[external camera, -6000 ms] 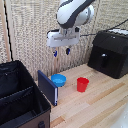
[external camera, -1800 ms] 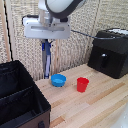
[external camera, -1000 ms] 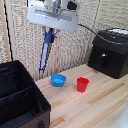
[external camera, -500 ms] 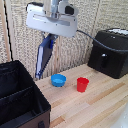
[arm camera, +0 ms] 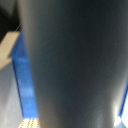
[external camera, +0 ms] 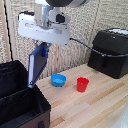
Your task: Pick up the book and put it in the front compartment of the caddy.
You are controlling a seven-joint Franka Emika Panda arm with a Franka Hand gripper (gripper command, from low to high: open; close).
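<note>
My gripper (external camera: 44,49) is shut on the upper end of the book (external camera: 35,68), a thin dark-blue slab with a pale edge. The book hangs tilted in the air, its lower corner just above the caddy's (external camera: 46,102) rim on the exterior view's left. The caddy is a big black fabric box; a partition (external camera: 17,95) splits it into a farther section (external camera: 11,79) and a nearer one (external camera: 25,115). I cannot tell which of these is the front compartment. In the wrist view a blurred dark surface fills the picture, with a blue strip (arm camera: 22,82) beside it.
A small light-blue bowl (external camera: 59,80) and a red cup (external camera: 82,84) stand on the wooden table (external camera: 95,107) beside the caddy. A glossy black machine (external camera: 111,52) with a cable sits at the exterior view's right, against a woven wall.
The arm has carried the book toward the exterior view's left and higher, from the table beside the bowl to over the caddy's edge. The book has swung round to face another way.
</note>
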